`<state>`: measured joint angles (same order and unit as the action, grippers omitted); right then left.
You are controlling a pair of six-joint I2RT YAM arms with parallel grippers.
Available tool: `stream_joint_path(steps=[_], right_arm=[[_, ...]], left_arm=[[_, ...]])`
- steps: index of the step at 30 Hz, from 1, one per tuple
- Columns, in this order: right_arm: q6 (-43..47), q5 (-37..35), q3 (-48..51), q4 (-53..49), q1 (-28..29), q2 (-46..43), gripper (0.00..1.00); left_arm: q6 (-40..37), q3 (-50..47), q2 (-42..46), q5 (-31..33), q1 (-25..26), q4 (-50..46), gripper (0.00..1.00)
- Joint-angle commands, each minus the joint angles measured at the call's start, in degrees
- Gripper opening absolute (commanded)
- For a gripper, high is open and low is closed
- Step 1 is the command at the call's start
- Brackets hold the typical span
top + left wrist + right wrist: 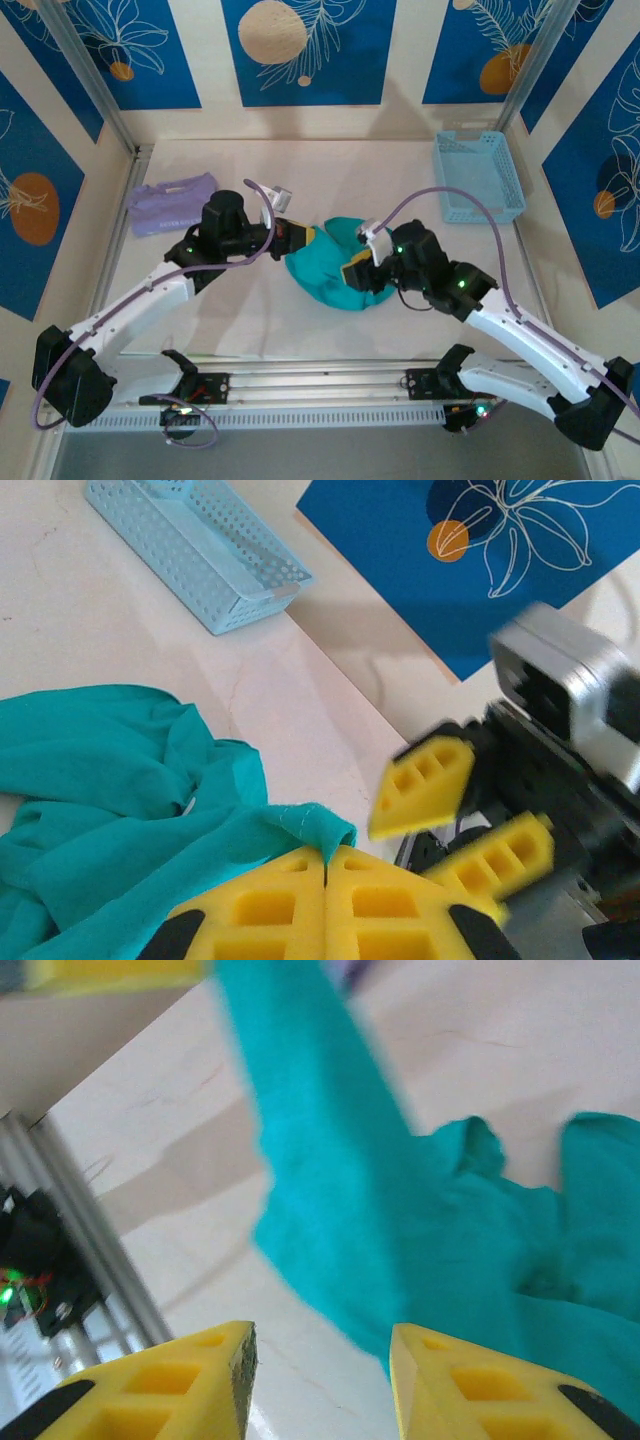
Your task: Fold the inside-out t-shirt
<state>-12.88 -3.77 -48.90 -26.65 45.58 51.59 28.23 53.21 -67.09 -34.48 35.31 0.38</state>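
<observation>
The teal t-shirt (pixel 330 265) lies bunched in a heap at the middle of the table. My left gripper (pixel 303 235) is shut on a hem edge of the t-shirt (pixel 310 825) at the heap's left side, lifting a strip of cloth. The pinched fold pokes out above the closed yellow fingers (pixel 270 900). My right gripper (pixel 362 272) hangs open at the heap's right side, nothing between its fingers (pixel 190 1380). The stretched cloth of the t-shirt (pixel 400 1250) hangs just beyond them. The right gripper's open fingers (pixel 425 780) also appear in the left wrist view.
A folded lavender garment (pixel 172 204) lies at the back left. A light blue perforated basket (pixel 478 175) stands at the back right, also the basket (pixel 200 550) in the left wrist view. Aluminium rails run along the near edge (pixel 320 385).
</observation>
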Motion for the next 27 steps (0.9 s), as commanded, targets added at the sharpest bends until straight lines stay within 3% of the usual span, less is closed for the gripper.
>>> stream_joint_path(steps=[1,8,12,14,17,24,27], right_arm=[[4.25,-6.19,2.13,5.2,5.93,0.46,0.42],[8.5,-23.8,-0.1,9.34,12.74,8.47,0.45],[10.68,-28.11,-1.28,11.43,12.86,12.41,0.46],[11.38,-30.25,-1.37,12.79,12.52,13.65,0.37],[11.09,-27.78,-1.56,12.75,11.27,12.74,0.19],[7.16,-12.92,0.65,13.09,4.41,6.69,0.0],[6.9,-8.37,0.94,13.03,3.01,5.84,0.0]], left_arm=[[0.41,2.42,-0.38,-0.15,0.59,-0.73,0.0],[-0.02,3.21,-0.59,-0.07,0.79,-1.82,0.0],[-0.5,3.57,-0.24,-0.1,0.8,-2.67,0.0],[-0.67,3.56,0.14,0.25,0.78,-3.16,0.0],[-1.54,3.78,0.64,1.71,0.77,-4.74,0.0],[-3.34,4.44,0.91,3.62,0.7,-7.1,0.0],[-3.3,4.74,0.83,3.99,0.67,-7.28,0.0]])
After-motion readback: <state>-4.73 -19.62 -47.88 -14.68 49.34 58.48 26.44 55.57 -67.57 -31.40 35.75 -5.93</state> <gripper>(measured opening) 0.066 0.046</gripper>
